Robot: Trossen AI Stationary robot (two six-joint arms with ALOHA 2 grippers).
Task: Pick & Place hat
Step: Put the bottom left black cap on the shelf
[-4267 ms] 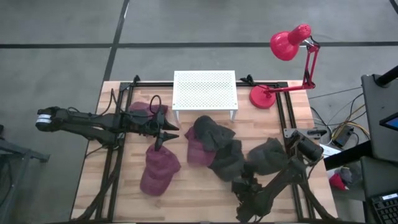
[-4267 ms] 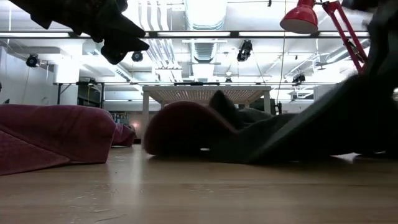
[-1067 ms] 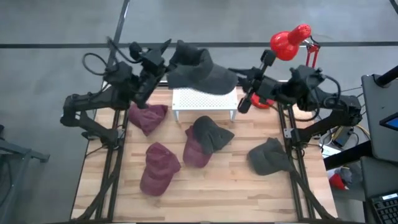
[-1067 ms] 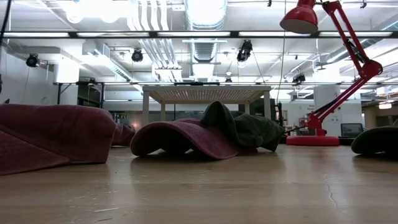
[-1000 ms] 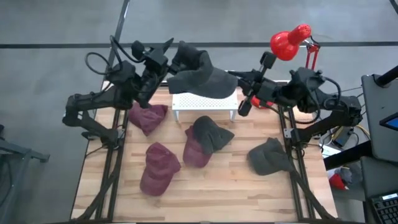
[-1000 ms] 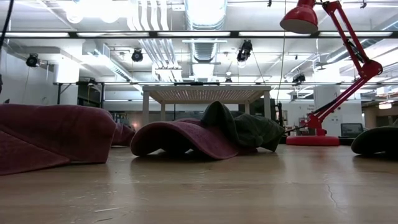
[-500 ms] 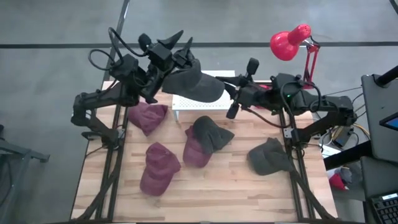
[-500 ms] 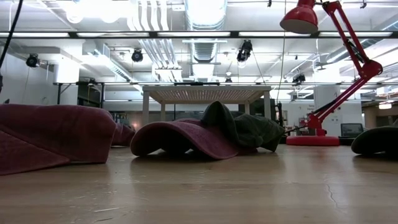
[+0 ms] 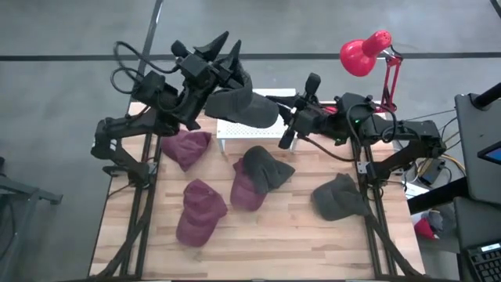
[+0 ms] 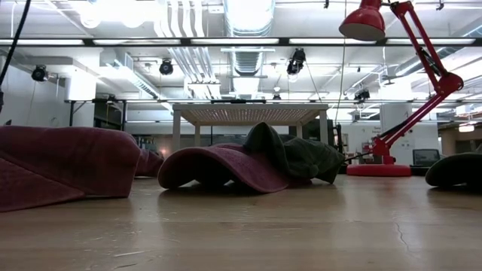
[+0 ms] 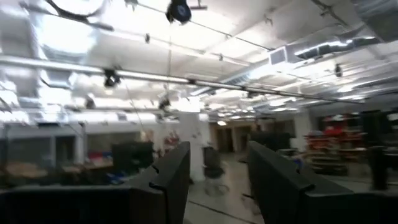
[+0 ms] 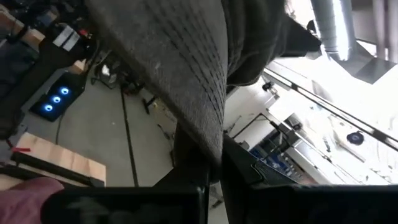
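Observation:
A dark grey hat (image 9: pixel 244 106) hangs in the air over the far left part of the white perforated rack (image 9: pixel 258 130), between my two raised grippers. My right gripper (image 9: pixel 283 113) is shut on the hat's right edge; the grey cloth (image 12: pixel 186 68) fills the right wrist view. My left gripper (image 9: pixel 225 48) stands higher, at the hat's far left side, fingers tipped upward. Its wrist view shows the left gripper (image 11: pixel 217 152) open with only the room between the fingers. My right gripper pinches an edge of the grey hat (image 12: pixel 200 152) between its two shut fingers, coming roughly level from the table's right. The hat is lifted clear of the rack and sags away from the fingers. My left gripper: I cannot tell whether it touches the hat's upper end (image 9: pixel 237 78).
Maroon hats lie at the left (image 9: pixel 186 147), the near left (image 9: pixel 200 213) and the middle (image 9: pixel 249 193). Grey hats lie on the middle one (image 9: pixel 266 168) and at the right (image 9: pixel 338 197). A red desk lamp (image 9: pixel 364 55) stands at the far right.
My right gripper has gone toward the table's left and risen a lot, taking the hat's edge with it. My left gripper has risen a lot and tipped its fingers upward. The hat has drawn together between them and hangs more to the left, clear of the rack.

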